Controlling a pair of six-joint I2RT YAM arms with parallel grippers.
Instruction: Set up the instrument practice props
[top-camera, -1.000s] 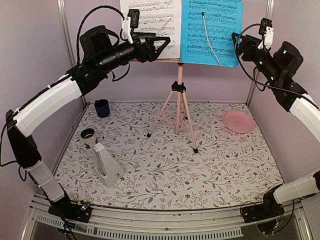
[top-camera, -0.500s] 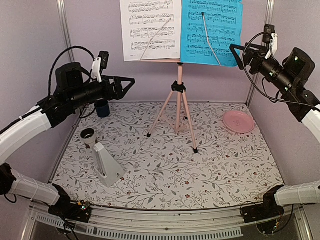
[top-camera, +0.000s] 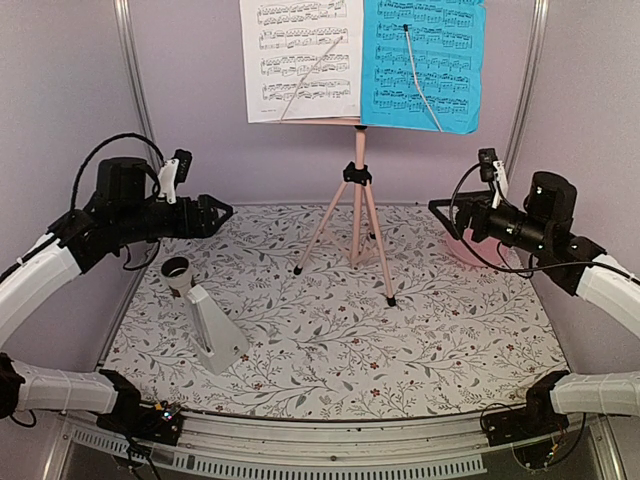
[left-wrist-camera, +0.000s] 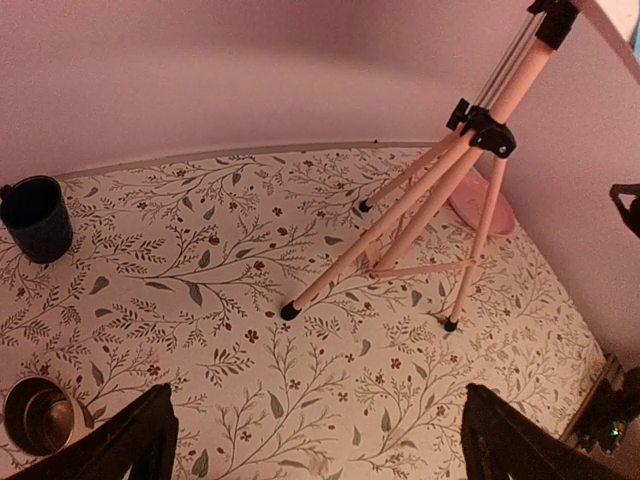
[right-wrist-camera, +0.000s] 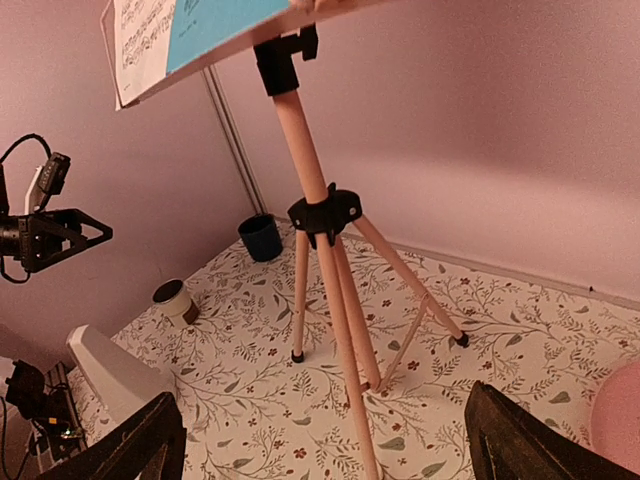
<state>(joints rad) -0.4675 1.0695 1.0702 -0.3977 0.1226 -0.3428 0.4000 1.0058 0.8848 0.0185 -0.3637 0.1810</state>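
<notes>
The music stand (top-camera: 359, 150) is showing smooth pink tubing with black plastic joints, while the white sheet (top-camera: 300, 60) and blue sheet (top-camera: 425, 65) are presenting matt paper.

white sheet (top-camera: 300, 60): top cut off by frame edge
blue sheet (top-camera: 422, 60): top cut off too
pink plate (right-wrist-camera: 622, 415): clipped at right edge
metronome (right-wrist-camera: 110, 365): base behind fingers (right-wrist-camera: 150, 440)

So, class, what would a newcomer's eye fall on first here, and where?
The pink tripod music stand at back centre, carrying a white sheet on the left and a bright blue sheet on the right. Next, the white pyramid metronome at the front left of the flowered table.
</notes>
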